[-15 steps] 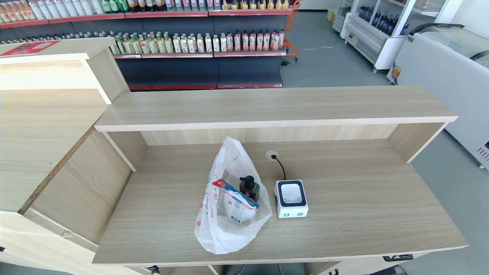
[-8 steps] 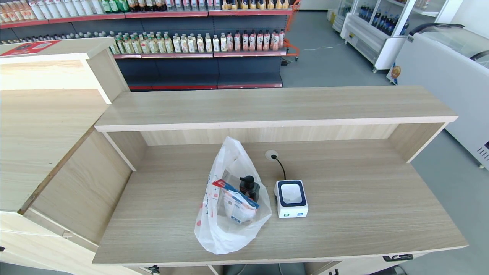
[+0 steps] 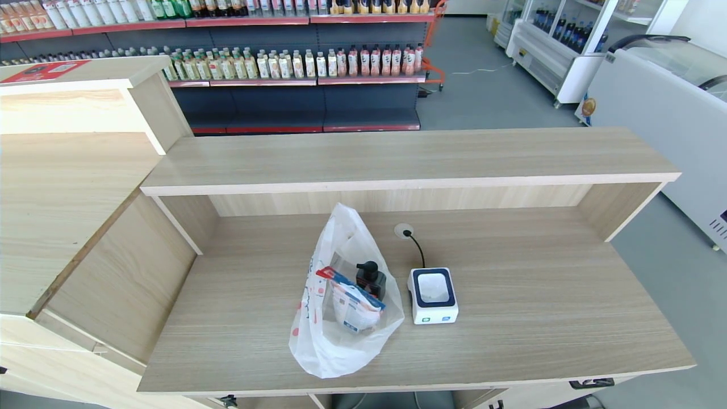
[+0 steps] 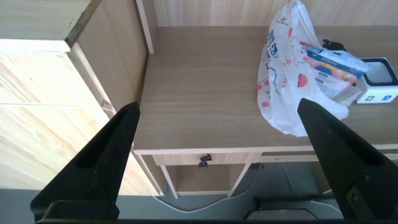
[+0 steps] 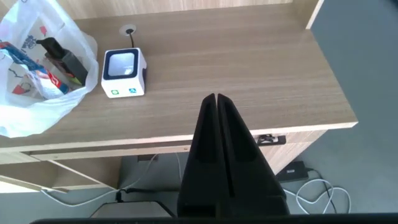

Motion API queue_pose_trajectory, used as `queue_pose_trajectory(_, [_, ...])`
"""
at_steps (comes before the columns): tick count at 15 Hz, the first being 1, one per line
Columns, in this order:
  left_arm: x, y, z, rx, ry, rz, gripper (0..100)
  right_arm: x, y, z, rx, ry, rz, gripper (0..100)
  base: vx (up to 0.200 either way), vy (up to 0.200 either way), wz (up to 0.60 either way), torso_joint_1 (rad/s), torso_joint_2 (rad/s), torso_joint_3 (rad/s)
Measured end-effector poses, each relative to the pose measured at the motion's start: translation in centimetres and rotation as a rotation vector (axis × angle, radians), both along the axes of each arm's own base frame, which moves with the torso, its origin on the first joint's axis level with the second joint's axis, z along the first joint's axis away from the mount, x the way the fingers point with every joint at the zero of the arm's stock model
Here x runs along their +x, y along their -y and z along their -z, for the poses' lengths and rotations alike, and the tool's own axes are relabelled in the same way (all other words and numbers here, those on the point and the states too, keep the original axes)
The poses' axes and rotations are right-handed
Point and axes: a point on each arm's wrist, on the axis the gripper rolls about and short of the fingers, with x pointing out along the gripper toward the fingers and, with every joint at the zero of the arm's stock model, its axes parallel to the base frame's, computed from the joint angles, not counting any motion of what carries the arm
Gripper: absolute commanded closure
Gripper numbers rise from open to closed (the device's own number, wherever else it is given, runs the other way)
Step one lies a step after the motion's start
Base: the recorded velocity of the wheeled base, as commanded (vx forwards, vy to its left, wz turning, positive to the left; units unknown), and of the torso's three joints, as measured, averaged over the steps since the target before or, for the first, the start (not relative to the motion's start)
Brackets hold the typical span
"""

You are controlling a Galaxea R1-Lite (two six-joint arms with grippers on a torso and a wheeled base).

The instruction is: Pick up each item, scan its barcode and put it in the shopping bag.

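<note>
Bag (image 3: 325,346) of thin white plastic with red print stands on the surface (image 3: 539,307), a little left of its middle, with its mouth open upward. Inside it a pouch (image 3: 352,311) with a blue top strip leans toward the near side. A black bottle (image 3: 372,278) with a pump head stands upright behind the pouch, touching it. Both items sit fully within the bag's walls.

Just to the right of the bag is the scanner (image 3: 433,295), a small white box with a dark-framed window facing up; the bag's side brushes its left edge. A black cable (image 3: 417,250) runs from the scanner's back to a round grommet (image 3: 403,230) near the rear wall. The right half of the surface lies bare wood. A raised ledge (image 3: 409,159) runs along the far side, and store shelves (image 3: 295,62) lined with bottles stand beyond it.

The left claw (image 4: 219,106) hangs off the near edge of the surface, toward its left end, with its two dark fingers (image 4: 99,168) spread wide and nothing between them. The right claw (image 5: 216,99) hangs off the near edge farther right, well apart from the scanner, with its fingers pressed flat together and gripping nothing.
</note>
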Motion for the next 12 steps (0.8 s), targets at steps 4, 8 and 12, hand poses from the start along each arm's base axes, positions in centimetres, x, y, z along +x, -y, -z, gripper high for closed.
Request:
queue_pose_trajectory(4, [0.0, 0.0, 0.0, 0.006, 0.0, 0.0, 0, 0.0, 0.0, 0.0, 0.0, 0.0, 0.0, 100, 0.0, -0.2, 0.0, 0.002, 0.0, 0.001])
queue_pose_trajectory(8, [0.0, 0.0, 0.0, 0.002, 0.0, 0.0, 0, 0.01, 0.0, 0.0, 0.0, -0.001, -0.001, 100, 0.0, -0.15, 0.0, 0.007, 0.0, -0.001])
queue_pose_trajectory(12, [0.0, 0.0, 0.0, 0.004, 0.0, 0.001, 0, 0.01, 0.0, 0.0, 0.0, -0.001, -0.001, 100, 0.1, 0.0, 0.0, 0.001, 0.0, 0.002])
